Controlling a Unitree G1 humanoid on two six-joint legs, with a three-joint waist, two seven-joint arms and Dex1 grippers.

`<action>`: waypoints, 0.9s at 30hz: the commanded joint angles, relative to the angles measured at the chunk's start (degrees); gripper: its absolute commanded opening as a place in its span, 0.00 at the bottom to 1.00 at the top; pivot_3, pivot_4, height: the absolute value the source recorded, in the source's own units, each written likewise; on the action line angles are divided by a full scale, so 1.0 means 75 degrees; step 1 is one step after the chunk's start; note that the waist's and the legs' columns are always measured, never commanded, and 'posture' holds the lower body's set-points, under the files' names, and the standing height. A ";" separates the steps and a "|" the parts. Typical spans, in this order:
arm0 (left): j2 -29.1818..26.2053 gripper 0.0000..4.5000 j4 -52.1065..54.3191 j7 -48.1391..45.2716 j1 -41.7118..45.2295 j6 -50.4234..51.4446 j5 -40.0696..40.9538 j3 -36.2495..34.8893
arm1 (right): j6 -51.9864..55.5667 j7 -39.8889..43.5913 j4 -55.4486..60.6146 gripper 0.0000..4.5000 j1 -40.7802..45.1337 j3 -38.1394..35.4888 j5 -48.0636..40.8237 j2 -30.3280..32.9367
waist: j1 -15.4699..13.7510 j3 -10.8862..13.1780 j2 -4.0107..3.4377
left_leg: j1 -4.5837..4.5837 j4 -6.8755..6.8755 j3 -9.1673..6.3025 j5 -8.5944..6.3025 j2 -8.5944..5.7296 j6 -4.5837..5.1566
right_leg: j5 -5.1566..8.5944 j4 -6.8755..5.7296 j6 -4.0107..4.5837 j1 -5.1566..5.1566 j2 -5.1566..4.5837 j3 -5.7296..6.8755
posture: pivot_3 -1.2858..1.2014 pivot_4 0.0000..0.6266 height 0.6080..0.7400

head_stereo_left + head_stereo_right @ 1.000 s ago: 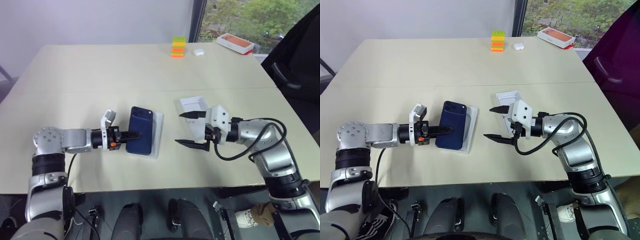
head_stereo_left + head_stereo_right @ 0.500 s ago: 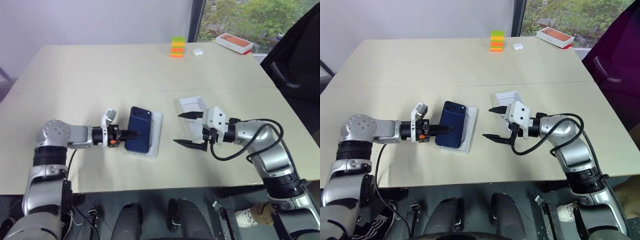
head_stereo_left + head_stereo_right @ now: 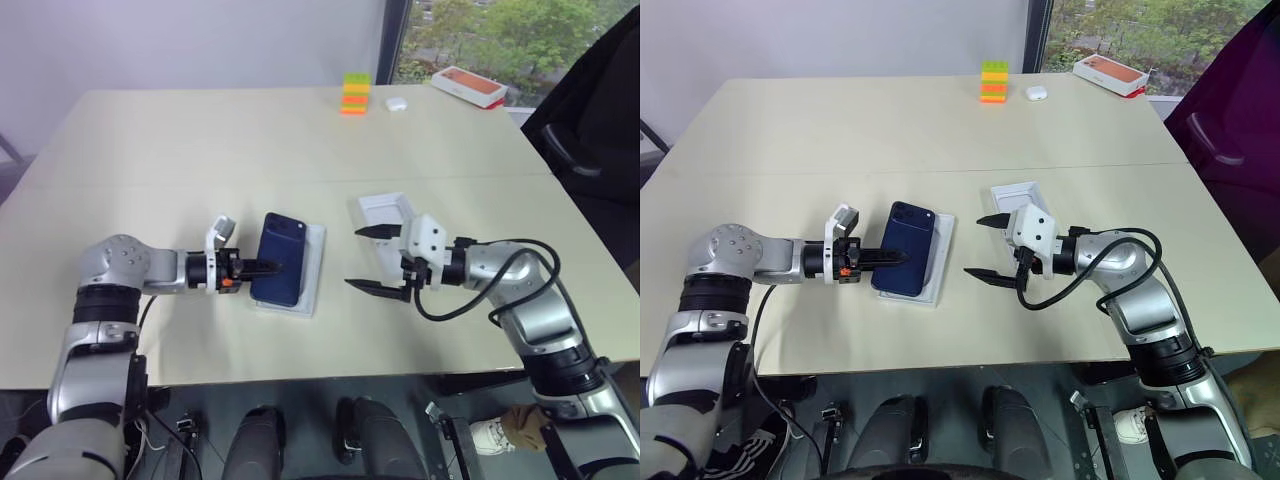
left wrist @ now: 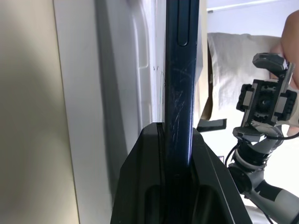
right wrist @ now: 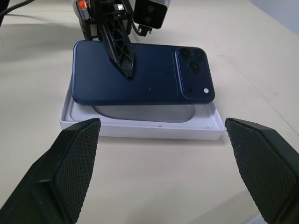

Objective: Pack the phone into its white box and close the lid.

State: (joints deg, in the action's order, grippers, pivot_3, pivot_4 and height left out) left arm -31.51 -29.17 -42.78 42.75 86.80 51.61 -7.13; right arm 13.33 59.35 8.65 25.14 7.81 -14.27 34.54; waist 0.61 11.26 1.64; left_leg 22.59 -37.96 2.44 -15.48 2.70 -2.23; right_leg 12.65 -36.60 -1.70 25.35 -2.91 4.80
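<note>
The phone is dark navy, back up, with its camera cluster at the far end. My left gripper is shut on its left long edge, one black finger lying across the back. It hovers roughly flat just above the white box, overhanging the box's left side. In the right wrist view the box's white rim shows under the phone. To the right of the box my right gripper stands open and empty, pointing at it. Behind that gripper lies the lid, white inside and partly hidden.
At the table's far edge stand a coloured block stack, a small white case and an orange-topped box. A dark chair stands off the right side. The near table edge runs just below both arms.
My left arm has shifted and its wrist has rolled a little, while the phone stays over the white box. The right arm has moved slightly.
</note>
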 commanded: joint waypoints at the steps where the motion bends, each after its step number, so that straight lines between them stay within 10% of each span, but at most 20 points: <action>1: 0.0050 0.00 0.0149 -0.0277 0.0162 -0.0012 -0.0051 -0.0054 | -0.0163 -0.0068 0.0072 0.99 0.0147 -0.0051 -0.0011 -0.0060 | 0.0000 0.0000 0.0000 | 0.0000 -0.0001 0.0000 0.0000 0.0000 0.0000 | 0.0000 0.0000 0.0000 0.0000 0.0000 0.0000 | 0.52 0.24 1.00; 5: 0.0113 0.00 0.0110 -0.0442 0.0274 -0.0085 -0.0226 -0.0048 | -0.0164 -0.0096 0.0060 0.99 0.0168 -0.0011 0.0006 -0.0081 | 0.0002 0.0000 0.0000 | 0.0000 -0.0001 0.0000 0.0000 0.0000 0.0000 | 0.0000 -0.0001 0.0000 0.0000 0.0000 0.0000 | 0.52 0.24 1.00; 14: 0.0127 0.94 0.0256 -0.0648 0.0352 -0.0065 -0.0477 0.0052 | -0.0182 -0.0147 0.0032 1.00 0.0177 0.0057 0.0098 -0.0124 | 0.0001 0.0000 0.0000 | -0.0008 -0.0007 0.0000 0.0000 0.0000 0.0000 | 0.0001 -0.0007 -0.0002 -0.0005 0.0001 -0.0001 | 0.52 0.24 1.00; 27: -0.0292 0.97 0.1358 -0.0481 0.0397 0.0539 -0.0291 -0.0352 | -0.0083 -0.0089 -0.0160 1.00 0.0358 0.0078 0.0034 -0.0219 | 0.0018 0.0000 0.0000 | -0.0011 -0.0007 0.0001 0.0000 0.0004 0.0000 | 0.0000 -0.0014 0.0000 -0.0004 0.0005 -0.0006 | 0.52 0.24 1.00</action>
State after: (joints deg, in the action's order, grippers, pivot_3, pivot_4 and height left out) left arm -32.61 -21.61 -46.07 45.36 90.04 48.20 -7.69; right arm 12.88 58.63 6.71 26.53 8.96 -13.06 33.29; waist 0.75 11.26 1.64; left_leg 22.51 -38.01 2.46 -15.47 2.73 -2.22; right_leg 12.65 -36.71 -1.70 25.33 -2.87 4.75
